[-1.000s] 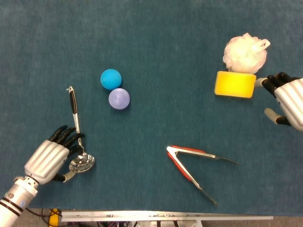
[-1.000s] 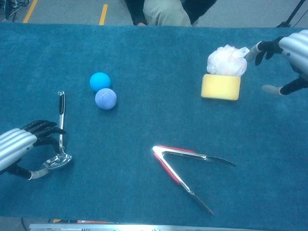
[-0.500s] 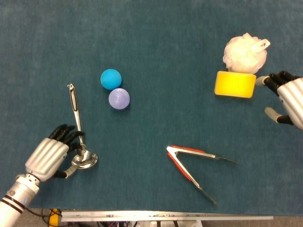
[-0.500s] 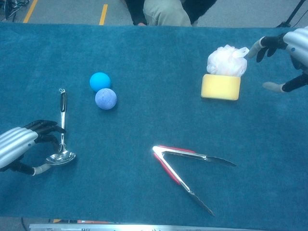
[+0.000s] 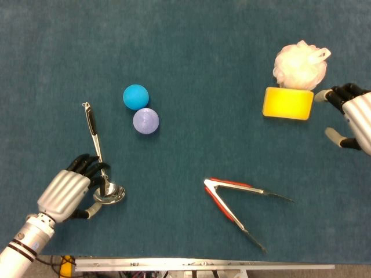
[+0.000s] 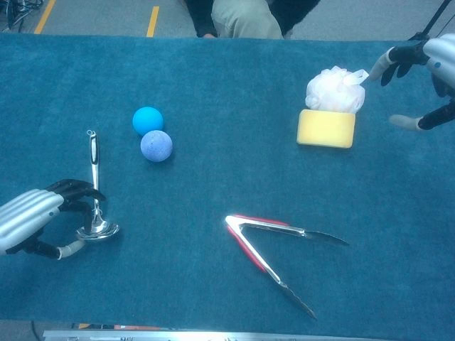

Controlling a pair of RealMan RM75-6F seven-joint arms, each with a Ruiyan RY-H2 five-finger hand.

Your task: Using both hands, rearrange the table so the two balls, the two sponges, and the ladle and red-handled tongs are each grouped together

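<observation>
My left hand [image 5: 64, 194] [image 6: 28, 217] grips the steel ladle [image 5: 91, 130] [image 6: 93, 163] near its bowl, at the front left; the black handle points away from me. The red-handled tongs [image 5: 232, 194] [image 6: 266, 241] lie spread open at the front centre, well right of the ladle. A blue ball [image 5: 136, 97] [image 6: 148, 120] and a purple ball [image 5: 146, 121] [image 6: 156, 145] touch each other at the centre left. A yellow sponge [image 5: 287, 103] [image 6: 326, 128] lies against a white mesh sponge [image 5: 298, 65] [image 6: 334, 90] at the back right. My right hand [image 5: 353, 116] [image 6: 434, 71] hovers just right of them, fingers apart, holding nothing.
Teal cloth [image 5: 208, 69] covers the whole table. A metal rail [image 5: 203, 265] runs along the front edge. A seated person [image 6: 245, 18] is at the far side in the chest view.
My left hand has dragged the ladle's bowl to the right and slightly toward the back, tilting the handle. My right hand has drifted a little right and up, away from the yellow sponge.
</observation>
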